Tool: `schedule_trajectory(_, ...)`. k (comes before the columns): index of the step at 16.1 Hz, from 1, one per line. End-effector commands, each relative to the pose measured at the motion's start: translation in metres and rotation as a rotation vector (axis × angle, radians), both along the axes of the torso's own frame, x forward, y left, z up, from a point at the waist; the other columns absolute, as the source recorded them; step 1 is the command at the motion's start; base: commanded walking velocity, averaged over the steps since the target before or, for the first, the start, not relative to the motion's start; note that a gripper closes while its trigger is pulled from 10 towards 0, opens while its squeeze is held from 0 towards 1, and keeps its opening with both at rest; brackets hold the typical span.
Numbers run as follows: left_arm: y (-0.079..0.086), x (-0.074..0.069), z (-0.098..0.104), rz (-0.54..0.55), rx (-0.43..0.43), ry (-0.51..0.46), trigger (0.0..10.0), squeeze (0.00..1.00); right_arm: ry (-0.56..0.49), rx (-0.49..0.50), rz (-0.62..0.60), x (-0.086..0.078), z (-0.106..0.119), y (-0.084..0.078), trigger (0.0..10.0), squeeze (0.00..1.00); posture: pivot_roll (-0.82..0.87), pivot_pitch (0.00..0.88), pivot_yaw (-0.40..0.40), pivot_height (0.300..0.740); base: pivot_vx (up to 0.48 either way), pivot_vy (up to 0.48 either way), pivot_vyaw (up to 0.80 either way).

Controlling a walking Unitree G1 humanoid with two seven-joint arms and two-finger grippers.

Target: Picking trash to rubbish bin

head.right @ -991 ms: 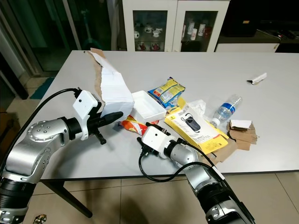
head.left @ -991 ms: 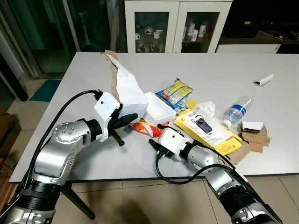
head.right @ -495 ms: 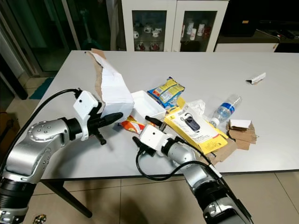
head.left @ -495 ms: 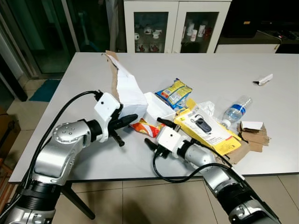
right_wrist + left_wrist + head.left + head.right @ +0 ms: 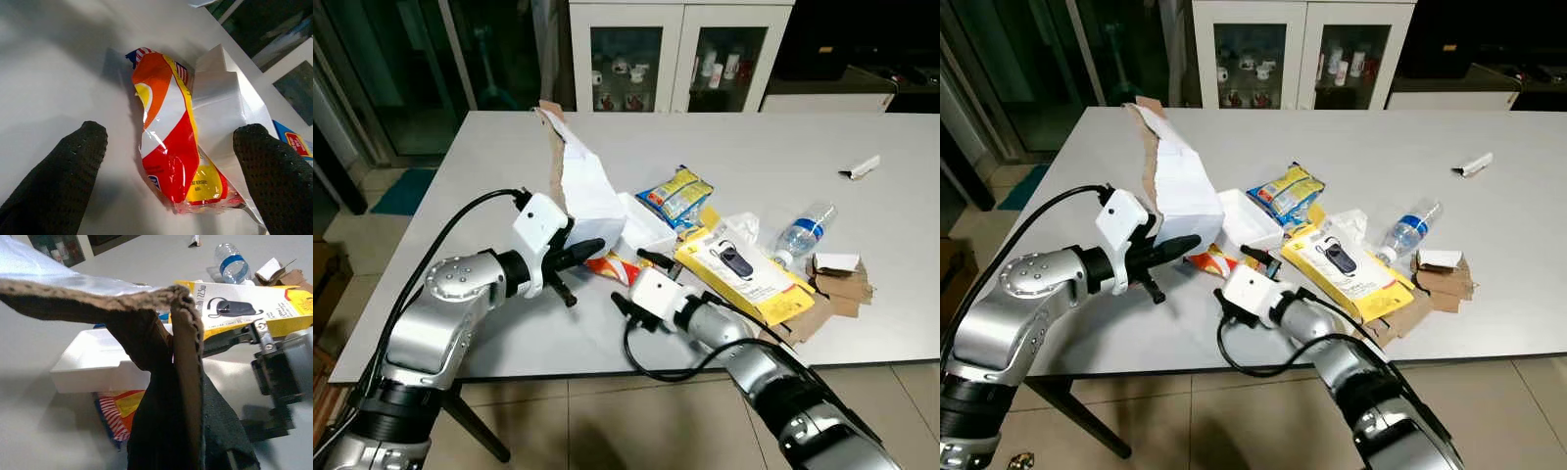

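Right gripper (image 5: 168,147), fingers spread apart, straddles the red-orange snack wrapper (image 5: 171,147) lying near the table (image 5: 489,147) edge, beside the white tray (image 5: 646,223). Left gripper (image 5: 582,253) clamped on torn cardboard (image 5: 578,181). Advise moving level forward until the pads flank the wrapper's middle, avoiding the tray, then closing.
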State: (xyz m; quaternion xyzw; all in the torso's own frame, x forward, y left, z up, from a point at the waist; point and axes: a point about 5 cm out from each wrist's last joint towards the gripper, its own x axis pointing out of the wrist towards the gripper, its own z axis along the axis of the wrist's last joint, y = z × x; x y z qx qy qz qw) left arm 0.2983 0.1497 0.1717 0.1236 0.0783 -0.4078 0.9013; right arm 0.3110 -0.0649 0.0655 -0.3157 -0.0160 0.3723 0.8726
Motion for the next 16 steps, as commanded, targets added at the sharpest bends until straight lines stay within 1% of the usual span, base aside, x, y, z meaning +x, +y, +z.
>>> schedule_trajectory(1,-0.005,-0.001,0.005,-0.013,0.008,-0.018,10.0,0.0,0.032,-0.07,-0.012,-0.002,-0.013,-0.004,10.0,0.0,0.11,0.01,-0.046,0.74,0.0,0.0,0.0)
schedule_trajectory(5,-0.007,0.0,0.004,-0.014,0.009,-0.021,10.0,0.0,0.037,-0.108,-0.107,0.004,-0.018,-0.008,10.0,0.0,0.11,0.007,-0.05,0.74,0.0,0.0,0.0)
schedule_trajectory(6,-0.008,0.0,0.004,-0.011,0.013,-0.023,10.0,0.0,0.013,-0.146,-0.152,0.009,-0.018,-0.011,10.0,0.0,0.11,0.005,-0.053,0.74,0.0,0.0,0.0)
schedule_trajectory(9,-0.009,0.001,0.004,-0.01,0.017,-0.026,10.0,0.0,0.004,-0.161,-0.209,0.013,-0.018,-0.017,10.0,0.0,0.11,0.009,-0.058,0.74,0.0,0.0,0.0)
schedule_trajectory(13,-0.009,0.001,0.003,0.001,0.025,-0.028,10.0,0.0,0.0,-0.169,-0.229,0.012,-0.022,-0.017,10.0,0.0,0.11,0.014,-0.061,0.74,0.0,0.0,0.0)
schedule_trajectory(14,-0.009,0.001,0.003,0.003,0.028,-0.029,10.0,0.0,0.003,-0.166,-0.228,0.012,-0.022,-0.016,1.6,0.0,0.11,0.015,-0.061,0.74,0.0,0.0,0.0)
schedule_trajectory(15,-0.009,0.001,0.003,0.003,0.028,-0.029,10.0,0.0,0.003,-0.165,-0.228,0.012,-0.022,-0.016,1.6,0.0,0.11,0.016,-0.06,0.74,0.0,0.0,0.0)
schedule_trajectory(16,-0.009,0.001,0.003,0.004,0.029,-0.03,10.0,0.0,0.002,-0.158,-0.224,0.011,-0.022,-0.014,0.0,0.0,0.11,0.017,-0.06,0.74,0.0,0.0,0.0)
